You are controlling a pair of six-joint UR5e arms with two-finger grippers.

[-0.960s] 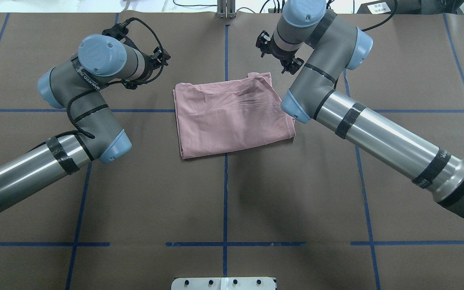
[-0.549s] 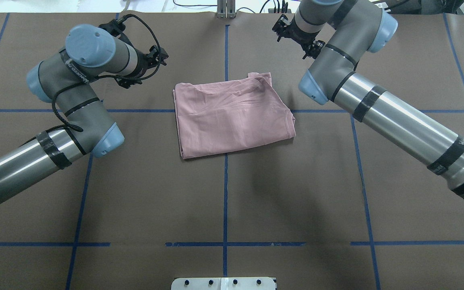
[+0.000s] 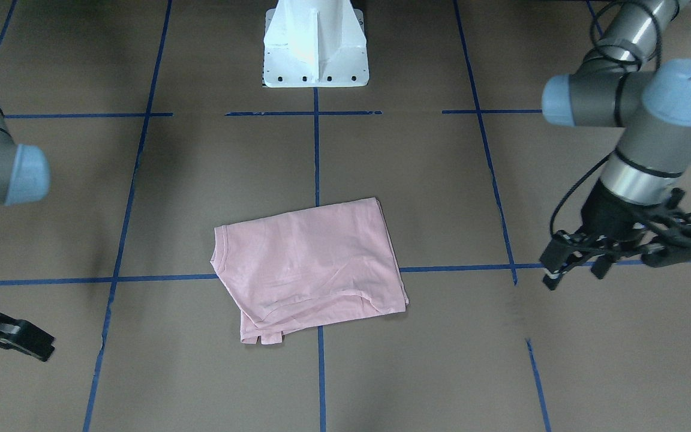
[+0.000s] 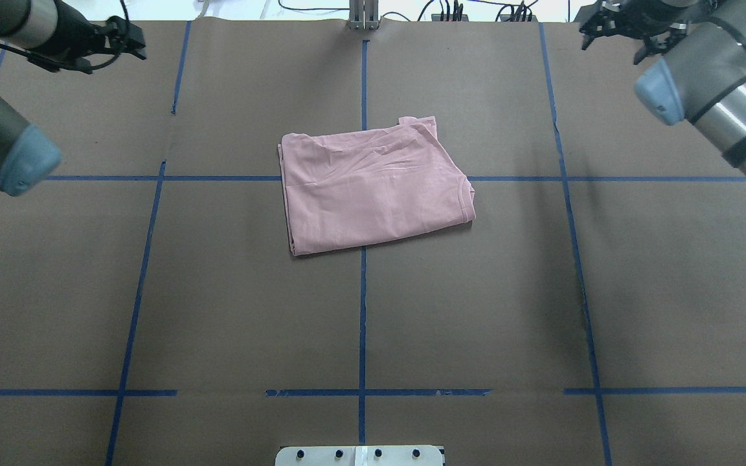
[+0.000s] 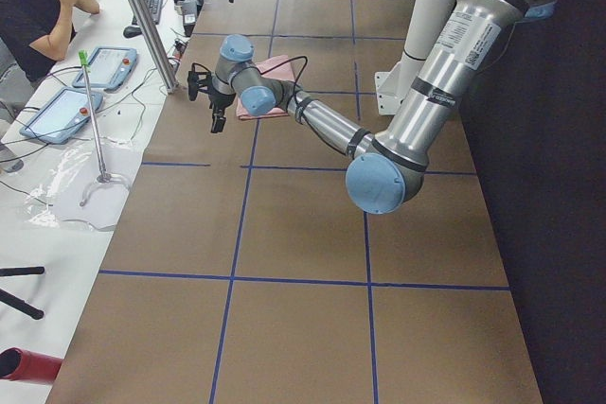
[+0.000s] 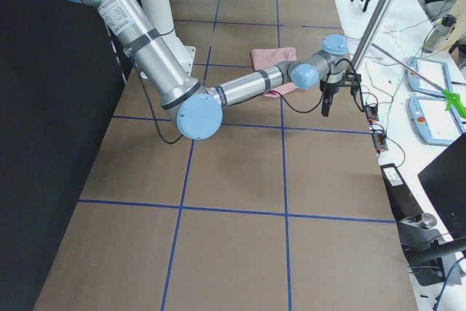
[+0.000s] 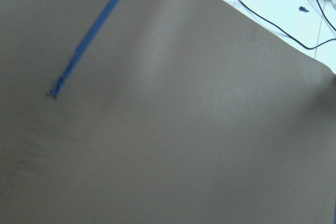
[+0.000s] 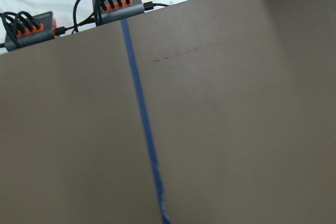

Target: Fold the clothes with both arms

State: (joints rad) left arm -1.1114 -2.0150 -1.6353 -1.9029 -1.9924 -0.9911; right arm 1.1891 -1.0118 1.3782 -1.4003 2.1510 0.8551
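Observation:
The pale pink T-shirt (image 4: pixel 373 188) lies folded into a rough rectangle at the middle of the brown table, print side hidden; it also shows in the front view (image 3: pixel 309 264). My left gripper (image 4: pixel 130 42) hangs over the far left corner, well clear of the shirt, with its fingers apart and empty; it also shows in the front view (image 3: pixel 576 273). My right gripper (image 4: pixel 612 32) is at the far right corner, fingers apart and empty; only part of it shows in the front view (image 3: pixel 21 339). Both wrist views show bare table and cables beyond its edge.
The white pedestal base (image 3: pixel 315 48) stands at the robot's edge. Blue tape lines (image 4: pixel 362 310) grid the table. Cable hubs (image 8: pixel 115 3) lie just past the far edge. A metal post (image 4: pixel 363 13) stands at the far middle. An operator (image 5: pixel 38 7) sits beyond, with tablets (image 5: pixel 109 68).
Both arms have swung up and outward from beside the shirt to the far corners of the table. The shirt has not moved.

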